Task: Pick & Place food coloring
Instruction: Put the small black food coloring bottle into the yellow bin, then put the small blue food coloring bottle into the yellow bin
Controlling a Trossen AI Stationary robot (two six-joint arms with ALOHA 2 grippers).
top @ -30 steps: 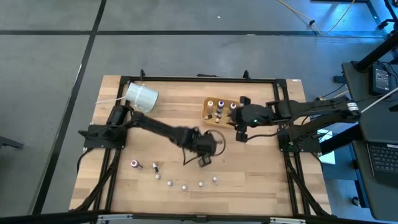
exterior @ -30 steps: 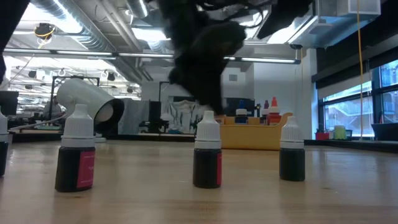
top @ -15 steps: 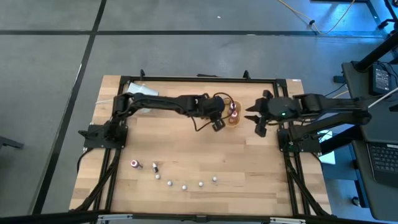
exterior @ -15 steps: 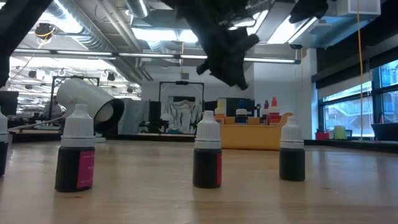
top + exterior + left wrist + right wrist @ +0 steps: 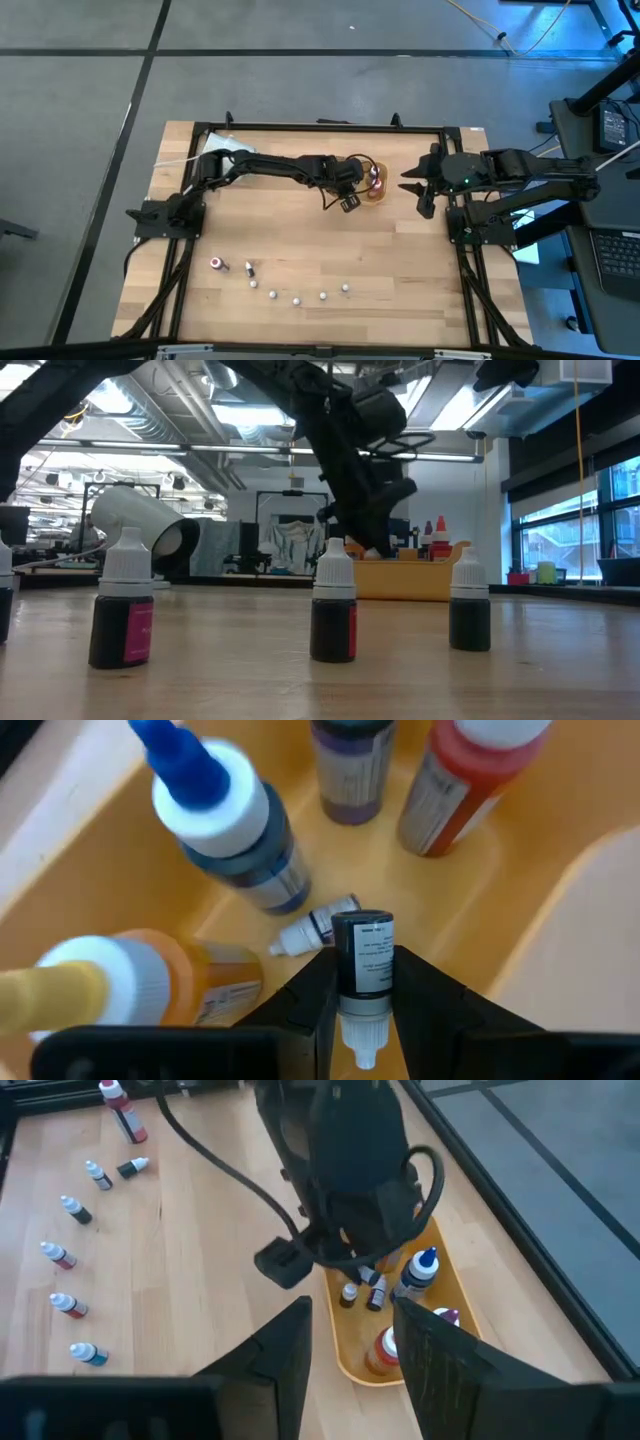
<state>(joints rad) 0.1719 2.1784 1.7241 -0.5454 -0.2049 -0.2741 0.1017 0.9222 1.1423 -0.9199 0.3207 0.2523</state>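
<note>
Vial [image 5: 362, 970] clamped in left hand [image 5: 362, 1020], cap toward wrist.

- L arm: stretched across far side of bench toward centre, wrist pitched down.
- Left hand [image 5: 350, 192]: fingers [image 5: 425, 995] clamped on a small dark vial, white tip pointing back toward wrist.
- R arm: reaches in from right edge, elbow bent, hanging above bench.
- Right hand [image 5: 420, 192]: near left hand, not touching; fingers [image 5: 285, 1342] apart, nothing between.
</note>
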